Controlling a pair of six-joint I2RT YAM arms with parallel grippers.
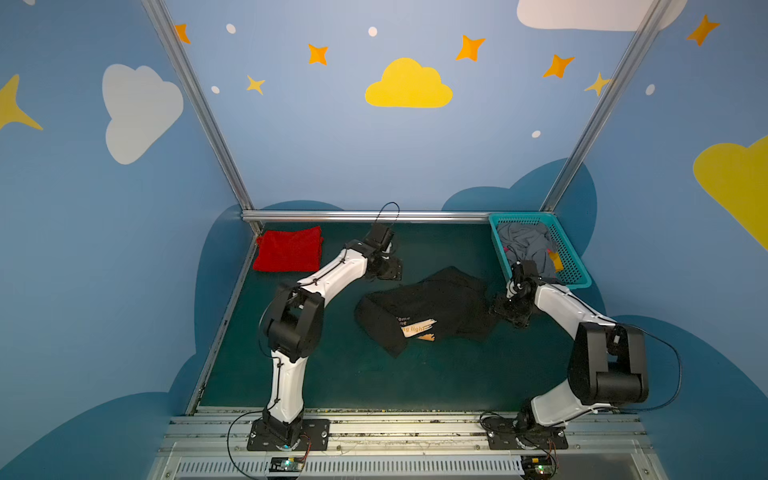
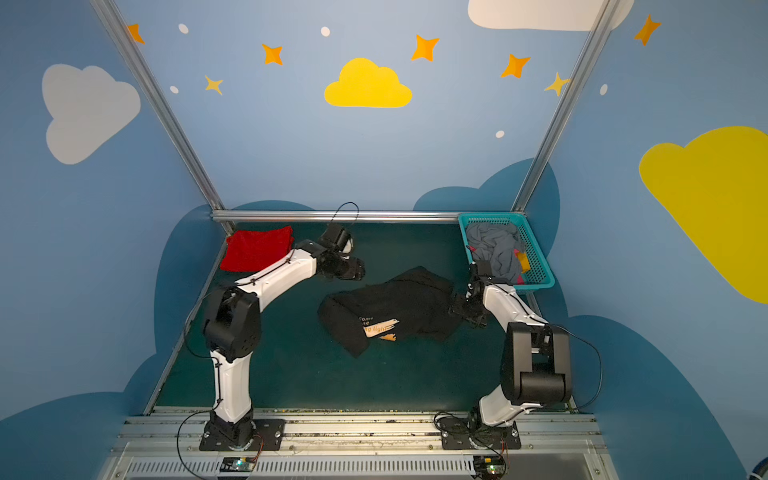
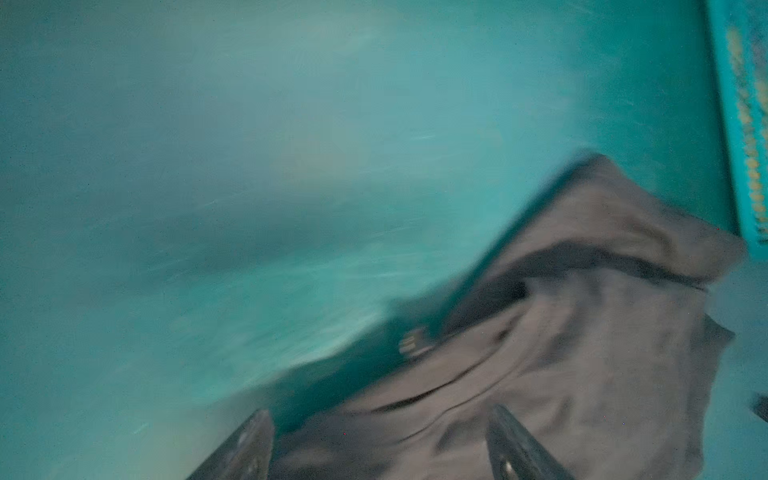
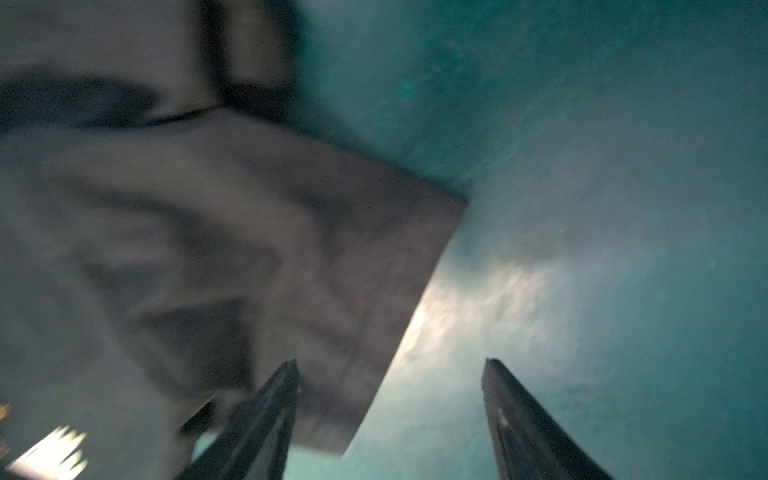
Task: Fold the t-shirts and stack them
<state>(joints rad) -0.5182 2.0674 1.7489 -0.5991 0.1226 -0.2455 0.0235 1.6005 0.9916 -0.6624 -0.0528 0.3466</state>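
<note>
A black t-shirt (image 1: 432, 303) (image 2: 395, 303) with a cream and tan print lies crumpled in the middle of the green table. A red t-shirt (image 1: 289, 249) (image 2: 257, 248) lies folded flat at the back left corner. My left gripper (image 1: 390, 270) (image 2: 355, 268) hovers just beyond the black shirt's far left edge. In the left wrist view it (image 3: 380, 411) is open over the blurred cloth (image 3: 561, 353). My right gripper (image 1: 500, 309) (image 2: 457, 309) is at the shirt's right edge. In the right wrist view it (image 4: 390, 363) is open, above a corner of the shirt (image 4: 249, 249).
A teal mesh basket (image 1: 571, 257) (image 2: 538, 257) (image 3: 744, 124) stands at the back right corner, holding grey cloth (image 1: 525, 245) and some yellow and pink bits. An aluminium rail (image 1: 365, 216) runs along the table's far edge. Blue painted walls close in both sides.
</note>
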